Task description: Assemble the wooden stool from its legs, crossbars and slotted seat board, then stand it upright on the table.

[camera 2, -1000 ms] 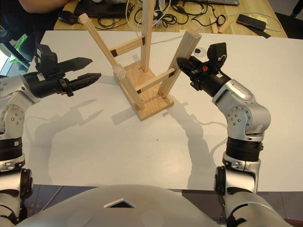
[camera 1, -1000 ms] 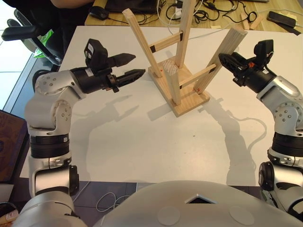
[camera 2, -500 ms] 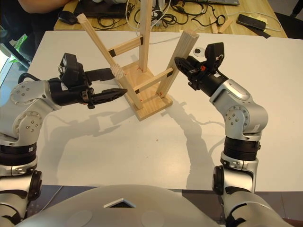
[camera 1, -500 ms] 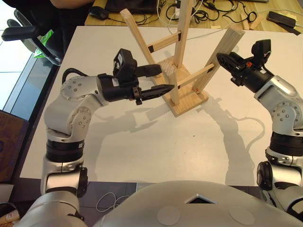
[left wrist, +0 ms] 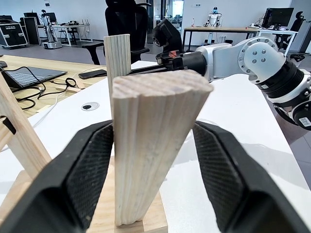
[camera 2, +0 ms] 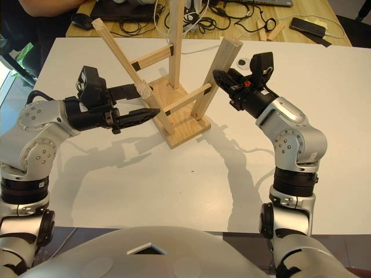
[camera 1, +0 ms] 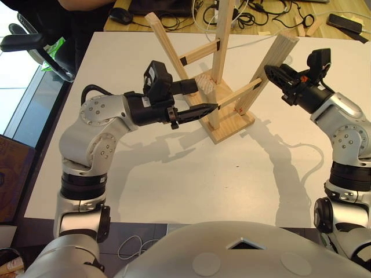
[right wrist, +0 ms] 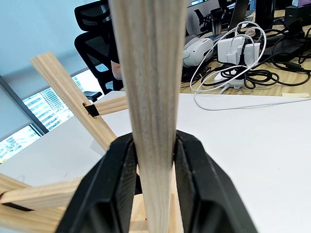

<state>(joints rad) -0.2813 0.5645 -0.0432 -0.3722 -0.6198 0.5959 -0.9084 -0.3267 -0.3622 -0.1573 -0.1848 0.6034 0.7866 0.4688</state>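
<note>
The stool [camera 1: 215,87] rests upside down on the table [camera 1: 174,174]: seat [camera 1: 235,124] flat on the surface, legs pointing up and splayed outward.

My left gripper [camera 1: 206,96] is level with the near leg [left wrist: 150,145], fingers spread, and that leg stands between them. In the left wrist view each pad [left wrist: 92,170] sits just beside a face of the wood. I cannot tell whether either one presses on it, so I take this hand as open, straddling the leg and not clamping it. The seat lies well below my left fingertips.

My right gripper [camera 1: 270,72] is closed on the far leg [camera 1: 278,58], on the opposite side of the stool from my left hand. The right wrist view shows the wood squeezed tightly between both black fingers [right wrist: 116,179], with no gap on either side. This leg rises past my fingers and leans toward my right wrist.

A crossbar [camera 1: 246,91] runs from just under my right fingertips across to the near leg. Beyond my left gripper a third leg [camera 1: 168,40] tilts away, joined by a second crossbar [camera 1: 200,52] to the upright fourth leg [camera 1: 223,35].

Cables [camera 1: 261,11] lie on a desk past the table's far edge, well beyond both grippers.
</note>
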